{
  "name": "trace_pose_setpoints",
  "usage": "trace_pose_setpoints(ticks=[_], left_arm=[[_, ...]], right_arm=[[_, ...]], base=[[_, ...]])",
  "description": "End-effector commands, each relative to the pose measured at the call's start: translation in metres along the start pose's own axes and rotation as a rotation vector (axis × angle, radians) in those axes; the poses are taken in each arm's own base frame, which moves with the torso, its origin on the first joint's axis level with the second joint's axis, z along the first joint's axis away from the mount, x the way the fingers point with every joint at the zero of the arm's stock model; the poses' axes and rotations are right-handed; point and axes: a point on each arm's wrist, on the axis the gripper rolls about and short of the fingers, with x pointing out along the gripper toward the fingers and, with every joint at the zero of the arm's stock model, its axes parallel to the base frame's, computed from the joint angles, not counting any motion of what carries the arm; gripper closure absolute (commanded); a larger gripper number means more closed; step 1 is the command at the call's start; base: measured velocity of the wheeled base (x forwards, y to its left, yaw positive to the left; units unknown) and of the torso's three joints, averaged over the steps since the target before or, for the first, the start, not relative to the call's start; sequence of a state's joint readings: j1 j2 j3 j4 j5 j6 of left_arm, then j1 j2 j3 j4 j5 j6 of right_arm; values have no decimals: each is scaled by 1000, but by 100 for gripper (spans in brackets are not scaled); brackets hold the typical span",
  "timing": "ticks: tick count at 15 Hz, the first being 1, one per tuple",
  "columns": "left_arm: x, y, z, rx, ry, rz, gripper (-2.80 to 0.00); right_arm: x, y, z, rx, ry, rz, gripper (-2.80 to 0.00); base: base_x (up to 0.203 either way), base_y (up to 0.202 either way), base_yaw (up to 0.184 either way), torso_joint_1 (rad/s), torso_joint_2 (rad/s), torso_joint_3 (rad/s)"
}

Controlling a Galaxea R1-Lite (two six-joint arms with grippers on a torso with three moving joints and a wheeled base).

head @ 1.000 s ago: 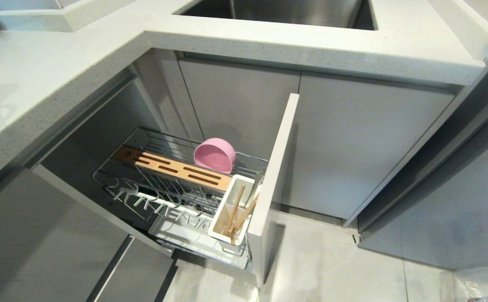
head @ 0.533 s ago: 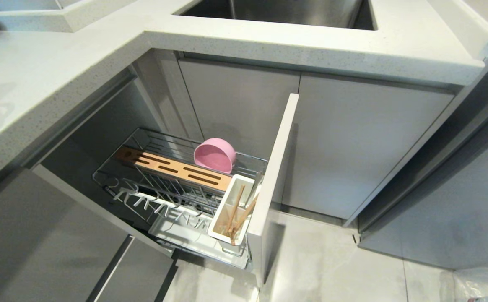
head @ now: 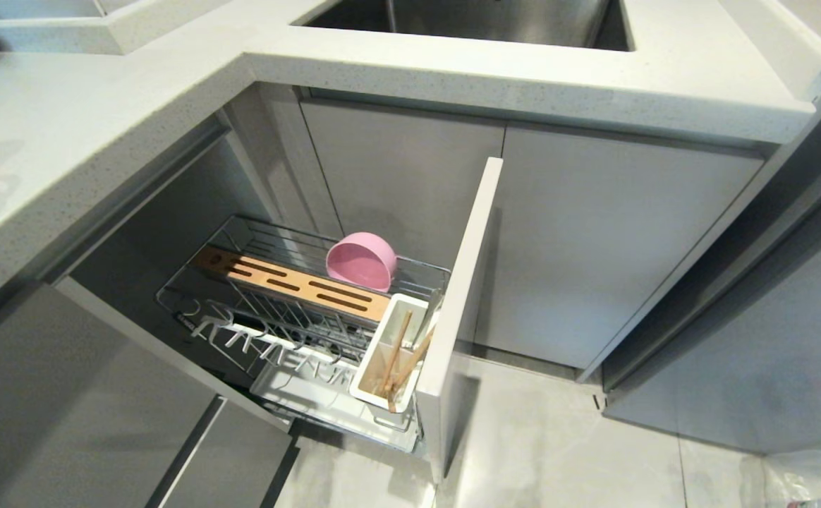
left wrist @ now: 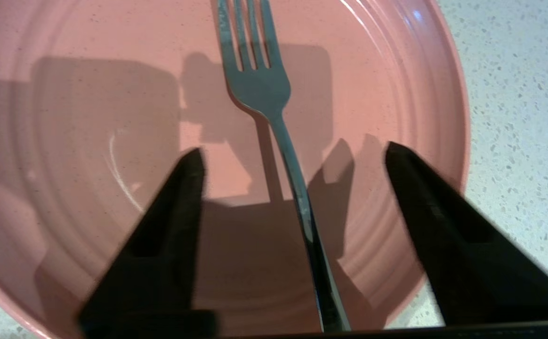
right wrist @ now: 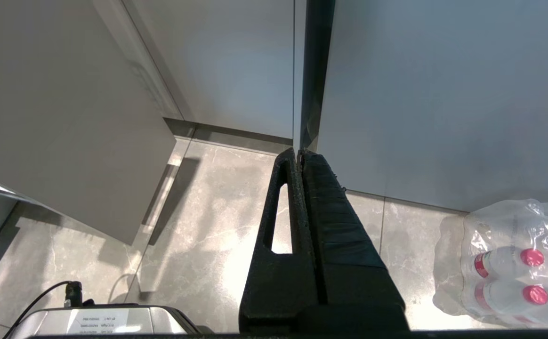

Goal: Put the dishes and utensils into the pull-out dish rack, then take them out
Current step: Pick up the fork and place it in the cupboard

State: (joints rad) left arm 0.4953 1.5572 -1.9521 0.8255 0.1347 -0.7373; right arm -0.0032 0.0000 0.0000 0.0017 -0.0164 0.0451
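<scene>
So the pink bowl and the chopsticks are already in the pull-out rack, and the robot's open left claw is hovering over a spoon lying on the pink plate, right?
Nearly. The utensil on the pink plate is a fork, not a spoon; the left wrist view shows its tines. The rest holds: bowl and chopsticks are in the rack, and the left gripper is open.

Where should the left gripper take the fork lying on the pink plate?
On the handle. The fork lies flat on the pink plate, its thin handle running back between the open fingers of the left gripper. The tines point away. Come in at a low slant and close across the handle's narrow width, not on the broad head. It lies low, so expect plate contact.
</scene>
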Motion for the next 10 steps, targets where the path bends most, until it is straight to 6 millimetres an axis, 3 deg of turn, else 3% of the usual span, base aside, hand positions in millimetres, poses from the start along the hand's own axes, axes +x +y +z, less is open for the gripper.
trace_pose_setpoints(ticks=[1, 10], left_arm=[[1, 0, 0, -4, 4, 5, 0], [-10, 2, 3, -9, -22, -8, 0]], right_arm=[[0, 0, 0, -1, 1, 0, 0], [0, 0, 0, 1, 1, 0, 0]], base=[[0, 0, 0, 0, 0, 0], [0, 0, 0, 0, 0, 0]])
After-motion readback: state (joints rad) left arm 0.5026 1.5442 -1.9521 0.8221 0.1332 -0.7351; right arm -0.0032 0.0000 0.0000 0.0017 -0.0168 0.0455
